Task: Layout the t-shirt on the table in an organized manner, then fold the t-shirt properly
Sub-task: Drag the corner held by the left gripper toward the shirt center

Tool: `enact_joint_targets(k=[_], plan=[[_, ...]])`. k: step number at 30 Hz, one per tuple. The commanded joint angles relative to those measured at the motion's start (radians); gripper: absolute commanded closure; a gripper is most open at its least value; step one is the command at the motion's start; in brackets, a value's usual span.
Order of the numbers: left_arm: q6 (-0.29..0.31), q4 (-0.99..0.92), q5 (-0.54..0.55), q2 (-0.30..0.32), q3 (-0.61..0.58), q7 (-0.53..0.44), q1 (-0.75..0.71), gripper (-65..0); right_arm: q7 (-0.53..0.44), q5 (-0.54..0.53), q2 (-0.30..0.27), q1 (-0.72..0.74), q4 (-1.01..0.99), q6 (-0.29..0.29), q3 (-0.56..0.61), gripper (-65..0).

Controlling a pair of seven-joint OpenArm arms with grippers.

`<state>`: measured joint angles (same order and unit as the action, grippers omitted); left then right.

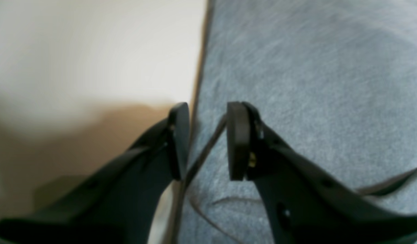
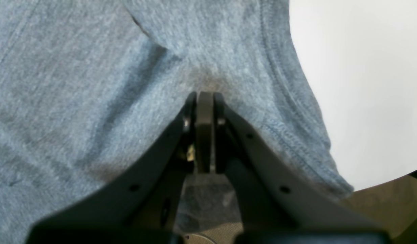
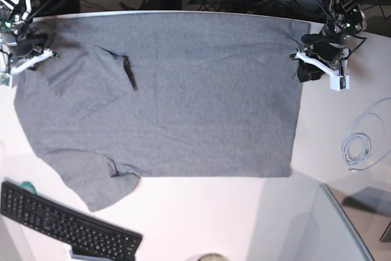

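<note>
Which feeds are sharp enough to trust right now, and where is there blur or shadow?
Left wrist: soft and smeared, table washed out. Right wrist: t-shirt weave fairly clear, dark shadow ahead of the right gripper. Base: sharpest, evenly lit.

I see the t-shirt [image 3: 183, 102] as soft heather-grey knit cloth, matt and faintly fuzzy, with stitched hems. The table [image 3: 244, 212] under it looks smooth, white and slightly glossy. My left gripper [image 1: 208, 139] has matt black plastic fingers with darker rubbery pads; the keyboard [image 3: 64, 224] is matt black plastic.
</note>
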<state>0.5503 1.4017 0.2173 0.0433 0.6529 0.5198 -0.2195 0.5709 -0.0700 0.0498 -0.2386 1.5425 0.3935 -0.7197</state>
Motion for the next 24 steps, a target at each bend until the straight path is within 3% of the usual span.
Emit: enact_joint_targets(k=[1, 24], plan=[[0.004, 0.001, 0.017, 0.011, -0.002, -0.017, 0.007, -19.9, -0.019, -0.006, -0.011, 0.005, 0.013, 0.003, -0.001, -0.8], [0.006, -0.098, 0.017, 0.019, -0.084, -0.019, 0.062, -19.3, -0.019, -0.006, -0.009, 0.005, 0.013, 0.003, -0.001, -0.8]])
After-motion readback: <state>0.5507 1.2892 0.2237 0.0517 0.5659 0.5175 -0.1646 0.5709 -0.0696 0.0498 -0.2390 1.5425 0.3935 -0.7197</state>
